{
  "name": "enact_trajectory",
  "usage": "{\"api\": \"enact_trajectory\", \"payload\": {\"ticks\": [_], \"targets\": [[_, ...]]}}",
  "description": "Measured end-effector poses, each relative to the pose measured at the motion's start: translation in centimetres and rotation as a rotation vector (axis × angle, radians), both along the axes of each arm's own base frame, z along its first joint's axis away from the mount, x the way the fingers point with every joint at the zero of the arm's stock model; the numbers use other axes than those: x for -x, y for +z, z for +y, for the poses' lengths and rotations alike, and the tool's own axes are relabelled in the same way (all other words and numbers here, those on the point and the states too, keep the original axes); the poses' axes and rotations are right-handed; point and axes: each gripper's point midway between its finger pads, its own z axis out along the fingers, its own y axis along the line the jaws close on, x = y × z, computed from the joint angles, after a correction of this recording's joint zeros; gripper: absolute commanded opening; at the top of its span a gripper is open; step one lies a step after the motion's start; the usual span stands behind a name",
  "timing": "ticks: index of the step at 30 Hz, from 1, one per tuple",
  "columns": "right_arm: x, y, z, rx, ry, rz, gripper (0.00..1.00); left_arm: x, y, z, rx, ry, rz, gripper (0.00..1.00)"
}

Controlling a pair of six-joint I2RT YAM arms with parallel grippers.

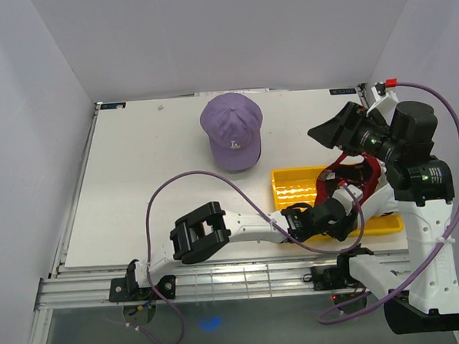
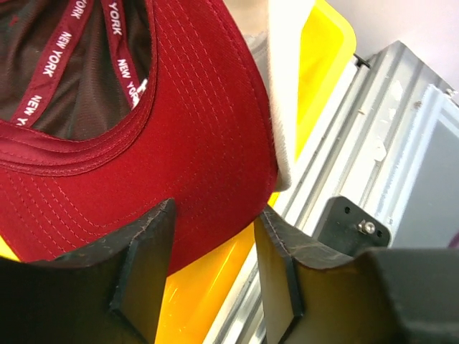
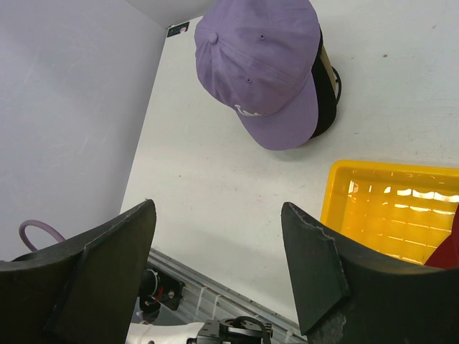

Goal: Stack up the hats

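A lavender hat (image 1: 231, 129) lies at the back middle of the table, on top of a black hat (image 3: 328, 109) with a sliver of tan hat (image 3: 325, 66) showing between them. A red hat (image 1: 354, 167) lies upside down in the yellow tray (image 1: 292, 186), over a white hat (image 2: 281, 86). My left gripper (image 1: 341, 212) is down in the tray and open, and the red hat's (image 2: 186, 143) brim edge reaches between the fingertips of this left gripper (image 2: 215, 211). My right gripper (image 1: 329, 132) hangs open and empty high above the tray.
The tray's (image 3: 380, 208) near rim runs close to the metal rail (image 2: 373, 143) at the table's front edge. A purple cable (image 1: 184, 182) loops over the table left of the tray. White walls enclose the table at the left and back.
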Motion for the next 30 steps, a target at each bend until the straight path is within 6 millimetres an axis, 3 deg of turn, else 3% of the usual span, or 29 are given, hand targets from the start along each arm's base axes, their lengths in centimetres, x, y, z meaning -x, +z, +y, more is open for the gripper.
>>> {"api": "enact_trajectory", "payload": {"ticks": [9, 15, 26, 30], "targets": [[0.1, 0.1, 0.0, 0.000, 0.000, -0.004, 0.75, -1.3, 0.2, 0.4, -0.011, 0.076, -0.060, 0.26], [0.1, 0.1, 0.0, 0.001, 0.000, -0.004, 0.75, -2.0, 1.0, 0.7, -0.006, 0.109, -0.090, 0.01], [0.1, 0.0, 0.0, 0.002, 0.004, -0.006, 0.74, -2.3, 1.9, 2.4, -0.015, 0.144, -0.104, 0.00], [0.2, -0.2, 0.0, 0.002, 0.004, -0.002, 0.74, -2.5, 3.3, 3.4, -0.003, 0.162, -0.100, 0.00]]}}
